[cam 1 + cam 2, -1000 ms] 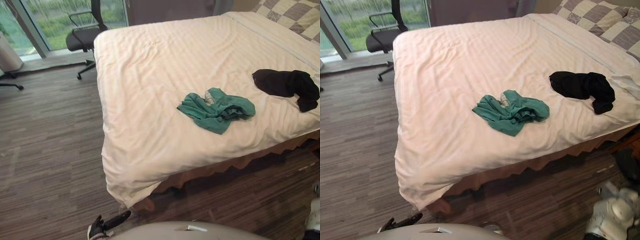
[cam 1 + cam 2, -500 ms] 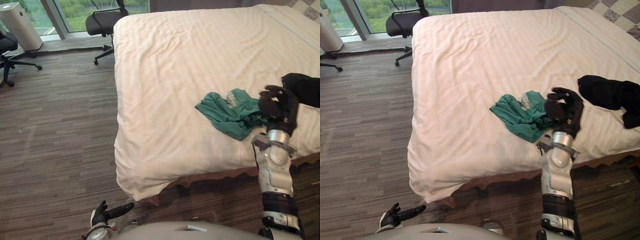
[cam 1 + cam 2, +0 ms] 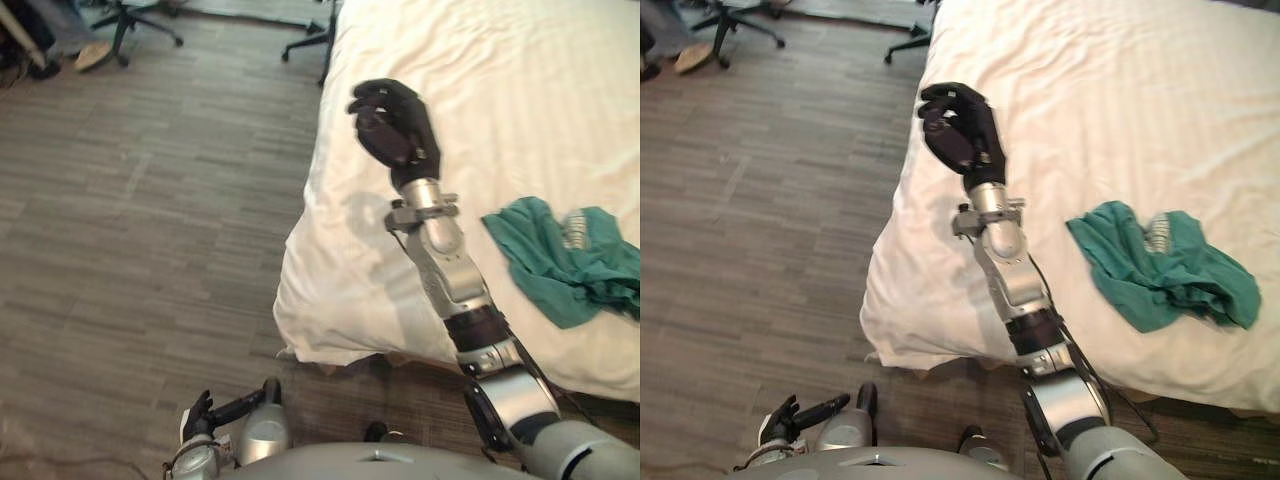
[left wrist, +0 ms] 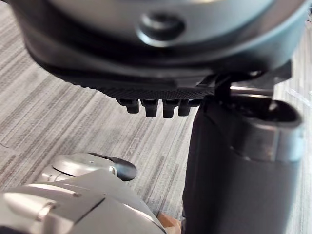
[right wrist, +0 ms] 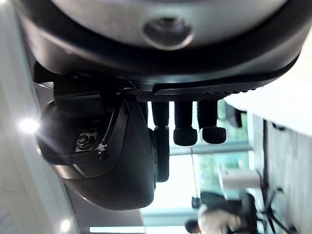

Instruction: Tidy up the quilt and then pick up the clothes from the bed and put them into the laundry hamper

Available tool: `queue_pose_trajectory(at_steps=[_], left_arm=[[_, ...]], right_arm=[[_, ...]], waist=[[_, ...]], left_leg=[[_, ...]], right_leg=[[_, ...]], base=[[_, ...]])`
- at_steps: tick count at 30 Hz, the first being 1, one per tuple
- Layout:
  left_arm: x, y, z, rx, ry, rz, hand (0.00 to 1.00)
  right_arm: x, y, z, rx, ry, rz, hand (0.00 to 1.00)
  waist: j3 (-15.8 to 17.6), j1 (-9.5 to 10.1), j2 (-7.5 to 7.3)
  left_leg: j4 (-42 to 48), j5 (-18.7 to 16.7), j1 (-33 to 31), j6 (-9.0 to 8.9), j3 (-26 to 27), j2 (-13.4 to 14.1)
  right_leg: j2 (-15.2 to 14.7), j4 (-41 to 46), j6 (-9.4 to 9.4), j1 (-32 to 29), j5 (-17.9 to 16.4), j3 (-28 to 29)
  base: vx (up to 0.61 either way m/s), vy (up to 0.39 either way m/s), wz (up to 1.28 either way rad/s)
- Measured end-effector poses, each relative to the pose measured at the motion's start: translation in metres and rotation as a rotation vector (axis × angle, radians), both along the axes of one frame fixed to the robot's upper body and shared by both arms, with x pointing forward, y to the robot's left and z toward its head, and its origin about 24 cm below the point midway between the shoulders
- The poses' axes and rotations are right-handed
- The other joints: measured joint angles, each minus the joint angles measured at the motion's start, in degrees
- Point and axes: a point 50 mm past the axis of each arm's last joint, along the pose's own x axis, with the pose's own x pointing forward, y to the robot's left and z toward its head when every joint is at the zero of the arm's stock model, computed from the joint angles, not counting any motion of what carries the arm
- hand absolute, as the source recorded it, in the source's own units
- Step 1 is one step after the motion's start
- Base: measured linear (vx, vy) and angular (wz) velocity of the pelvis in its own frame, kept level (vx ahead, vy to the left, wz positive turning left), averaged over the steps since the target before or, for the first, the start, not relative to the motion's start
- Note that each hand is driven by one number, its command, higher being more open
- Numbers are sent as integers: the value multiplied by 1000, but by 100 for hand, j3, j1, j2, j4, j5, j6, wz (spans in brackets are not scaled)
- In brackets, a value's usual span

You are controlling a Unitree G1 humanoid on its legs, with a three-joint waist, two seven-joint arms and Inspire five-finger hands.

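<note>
While the green garment (image 3: 556, 262) is lying crumpled on the white quilt (image 3: 500, 90), the right hand (image 3: 395, 125) is hovering empty above the quilt's left edge.
Its fingers are curling loosely toward the palm and gripping nothing, well apart from the garment, which is sitting close to the quilt's near edge. The left hand (image 3: 203, 418) is hanging low over the wooden floor (image 3: 150, 200), fingers relaxed and holding nothing.
</note>
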Motion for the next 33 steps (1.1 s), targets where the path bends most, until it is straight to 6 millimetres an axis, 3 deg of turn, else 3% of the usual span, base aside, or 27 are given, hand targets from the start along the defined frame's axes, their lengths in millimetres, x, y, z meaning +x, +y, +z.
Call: queue_pose_trajectory(at_steps=[4, 6, 9, 13, 17, 21, 27, 29, 30, 33], left_arm=[[22, -2, 6, 0, -72, -8, 100], [28, -3, 8, 0, -91, -11, 100], [33, -3, 10, 3, -105, -14, 100], [49, -5, 16, 8, -162, -27, 100], [53, -5, 17, 6, -174, -32, 100], [55, -5, 18, 7, -188, -48, 100], [58, -5, 20, 4, -193, -83, 100], [57, -3, 20, 9, -189, -92, 100], [57, -3, 20, 10, -188, -93, 100], [55, 6, 20, 29, -166, -117, 100]], right_arm=[[5, 36, 10, -17, -6, 100, 0], [7, 47, 4, -20, 33, 137, 0], [9, 64, -21, -90, 130, 179, 0], [14, 64, -60, -181, 274, 166, 0], [9, 62, -86, -272, 328, 177, 0], [0, 71, -111, -237, 419, 192, 0], [-44, 74, -184, -273, 689, 309, 0], [-76, 69, -224, -265, 872, 371, 0], [-80, 68, -228, -265, 890, 372, 0], [-112, 55, -257, -287, 1025, 399, 0]], waist=[[374, 198, 59], [516, 206, 127], [696, 230, 218], [1034, 264, 367], [1120, 250, 396], [1122, 200, 390], [1110, 100, 313], [1070, 15, 181], [1060, 12, 162], [918, -42, -99]], left_leg=[[228, 1, -417, 0, -194, 35], [326, 1, -573, 2, -228, 48], [341, 12, -739, 18, -217, 66], [473, 16, -1022, 21, -184, 107], [515, 17, -1188, 19, -166, 119], [519, 23, -1166, 9, -153, 114], [519, 23, -1071, 9, -104, 27], [514, 21, -950, 10, -23, 6], [514, 21, -941, 9, -13, 6], [503, 10, -798, -3, 220, 61]], right_leg=[[-3, 210, -1, -303, -1, -68], [-1, 315, -2, -422, -2, -118], [-5, 404, -7, -642, -7, -108], [-3, 529, -58, -949, -44, -78], [-15, 644, -138, -1157, -148, -78], [-76, 1000, -167, -1292, -323, -57], [-188, 1121, -149, -1260, -368, -19], [-221, 1140, -149, -1182, -367, 25], [-221, 1136, -149, -1178, -367, 40], [-190, 1070, -129, -1160, -355, 237]], base=[[-25, -3, 23], [-35, -6, 14], [-21, -2, -4], [-45, -7, -7], [-15, -7, -2], [-2, -12, 2], [0, -1, -1], [5, 10, -10], [0, 3, -22], [-20, -16, -38]])
